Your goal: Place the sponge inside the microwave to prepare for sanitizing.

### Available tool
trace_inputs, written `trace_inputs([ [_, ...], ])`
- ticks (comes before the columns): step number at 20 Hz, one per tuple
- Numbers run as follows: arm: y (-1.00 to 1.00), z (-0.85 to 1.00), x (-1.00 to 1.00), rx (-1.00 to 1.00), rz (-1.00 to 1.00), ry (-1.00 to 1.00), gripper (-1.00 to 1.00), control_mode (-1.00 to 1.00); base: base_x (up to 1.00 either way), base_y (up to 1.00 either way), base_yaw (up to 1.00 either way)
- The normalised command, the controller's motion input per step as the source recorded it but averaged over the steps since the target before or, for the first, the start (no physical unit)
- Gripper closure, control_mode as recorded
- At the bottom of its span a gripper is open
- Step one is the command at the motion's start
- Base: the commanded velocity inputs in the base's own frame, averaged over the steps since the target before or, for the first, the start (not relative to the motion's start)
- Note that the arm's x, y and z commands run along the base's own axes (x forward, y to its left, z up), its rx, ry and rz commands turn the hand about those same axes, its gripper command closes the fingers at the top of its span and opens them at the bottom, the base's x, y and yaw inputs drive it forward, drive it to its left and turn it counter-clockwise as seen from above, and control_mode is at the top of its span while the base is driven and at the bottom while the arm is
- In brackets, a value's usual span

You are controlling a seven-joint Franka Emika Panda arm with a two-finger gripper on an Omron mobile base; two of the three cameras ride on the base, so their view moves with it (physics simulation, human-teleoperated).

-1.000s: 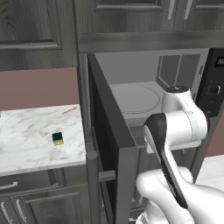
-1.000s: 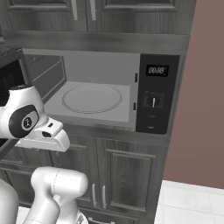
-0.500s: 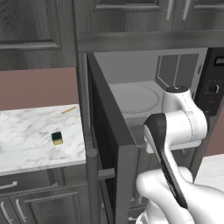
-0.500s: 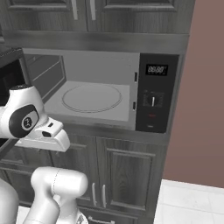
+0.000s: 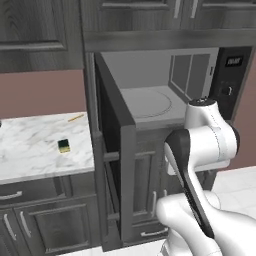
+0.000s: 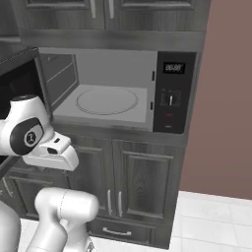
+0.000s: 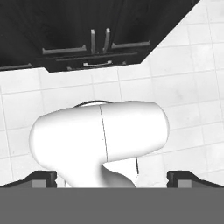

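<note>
While the microwave (image 5: 165, 100) stands with its door (image 5: 112, 150) swung wide toward us, we see its light grey interior and the round turntable (image 6: 106, 100) bare, with the black control panel (image 6: 172, 93) on the right side. Our sponge (image 5: 63, 145) lies flat on the white marble counter (image 5: 30, 155) to the left of the open door, well apart from the oven and apart from a thin yellow-orange stick (image 5: 76, 118) farther back near the wall. From the hand view our gripper (image 7: 112, 178) points down at the pale tiled floor (image 7: 183, 87) in front of the dark lower cabinets (image 7: 87, 39); its two dark finger tips (image 7: 41, 178) sit spread as wide as they go at the frame's bottom corners, with nothing held between them.
</note>
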Motion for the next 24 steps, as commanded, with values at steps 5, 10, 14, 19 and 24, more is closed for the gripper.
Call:
trace_inputs([
  [5, 0.0, 0.0, 0.0, 0.0, 0.0, 0.0, -1.0, 1.0, -0.49, 0.0, -0.03],
  [10, 0.0, 0.0, 0.0, 0.0, 0.0, 0.0, -1.0, 1.0, -0.53, 0.0, -0.02],
  [14, 0.0, 0.0, 0.0, 0.0, 0.0, 0.0, -1.0, 1.0, -0.81, 0.21, 0.0],
  [19, 0.0, 0.0, 0.0, 0.0, 0.0, 0.0, -1.0, 1.0, -0.56, 0.43, 0.0],
  [24, 0.0, 0.0, 0.0, 0.0, 0.0, 0.0, -1.0, 1.0, -0.2, 0.64, 0.0],
])
